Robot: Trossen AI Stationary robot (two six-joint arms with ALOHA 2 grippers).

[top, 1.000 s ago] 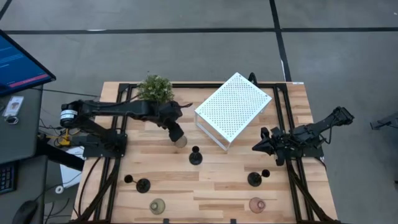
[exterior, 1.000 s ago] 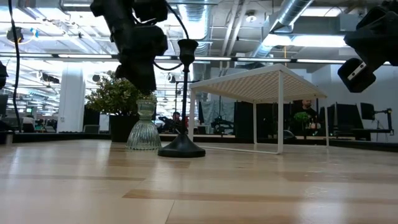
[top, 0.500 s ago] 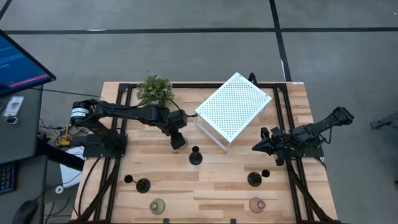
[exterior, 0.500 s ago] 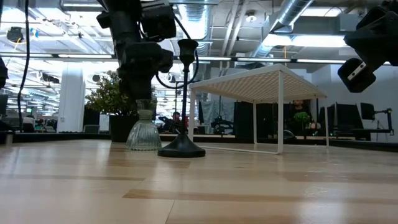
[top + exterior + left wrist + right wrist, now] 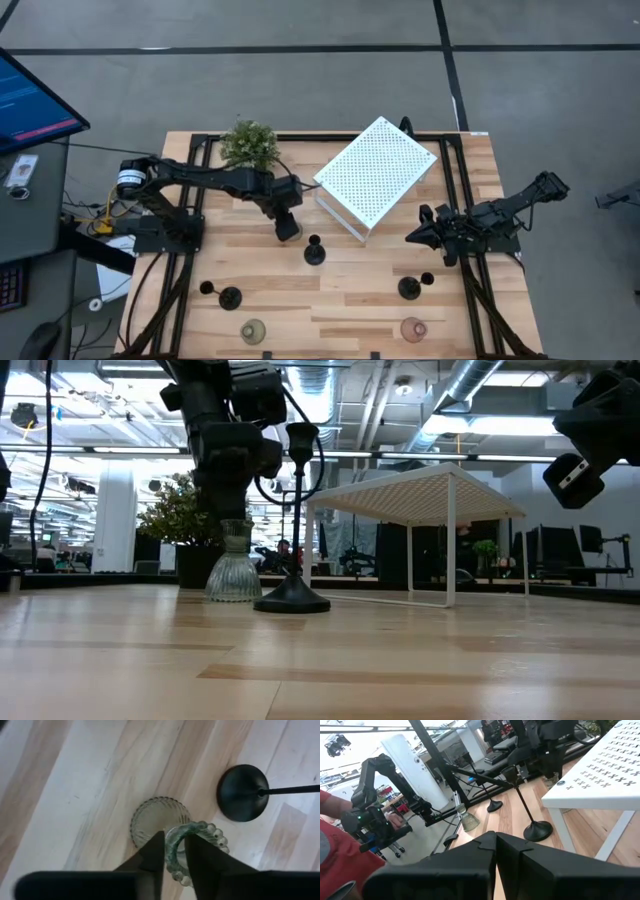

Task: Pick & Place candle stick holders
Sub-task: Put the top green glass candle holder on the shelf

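I have my left gripper (image 5: 174, 851) straight above the upright ribbed greenish glass candle holder (image 5: 161, 820) just left of the table's (image 5: 340, 300) middle, fingers pinching its beaded rim, while the right gripper (image 5: 412, 238), fingers pressed together, waits by the right edge

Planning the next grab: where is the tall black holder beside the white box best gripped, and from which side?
Grip the thin stem of the tall black holder just under its cup, coming straight down from above. It stands upright on a round base, so the stem is the narrowest part. Approach away from the glass holder, which the left hand is at.
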